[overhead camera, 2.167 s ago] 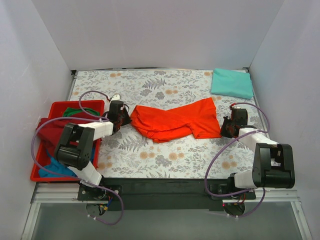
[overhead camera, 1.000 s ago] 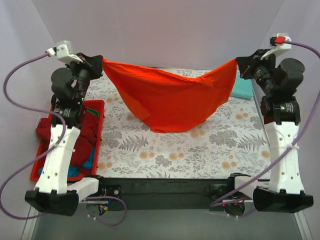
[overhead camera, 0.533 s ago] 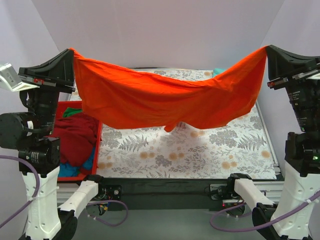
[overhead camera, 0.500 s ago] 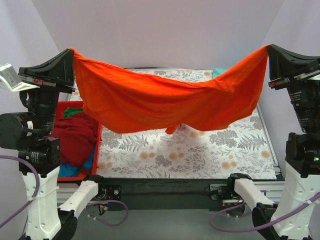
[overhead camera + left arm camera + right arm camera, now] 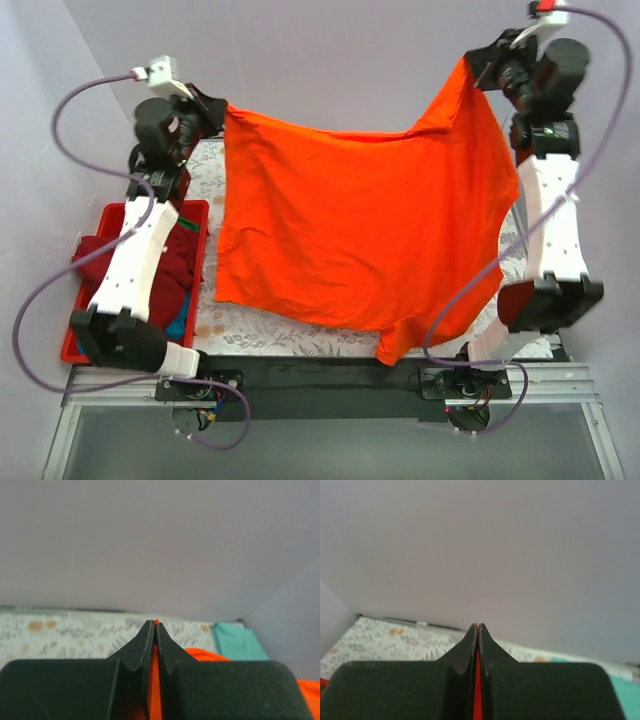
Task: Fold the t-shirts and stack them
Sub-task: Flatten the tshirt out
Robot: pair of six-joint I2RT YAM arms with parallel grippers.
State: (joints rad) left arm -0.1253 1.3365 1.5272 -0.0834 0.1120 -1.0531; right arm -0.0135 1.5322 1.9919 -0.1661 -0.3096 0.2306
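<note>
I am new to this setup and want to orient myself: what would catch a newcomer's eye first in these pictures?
First comes the big orange-red t-shirt, spread like a curtain above the middle of the table. It is pinched at its upper corners by the left tool and the right tool, both raised high. Next, at the table's left edge, is the red tray, which holds a heap of maroon cloth.

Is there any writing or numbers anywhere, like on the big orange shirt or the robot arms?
No readable text anywhere in these views.
orange-red t-shirt: plain, no print.
floral table cover: only leaves and flowers.
red tray, left arm, right arm: no labels to be seen.
</note>
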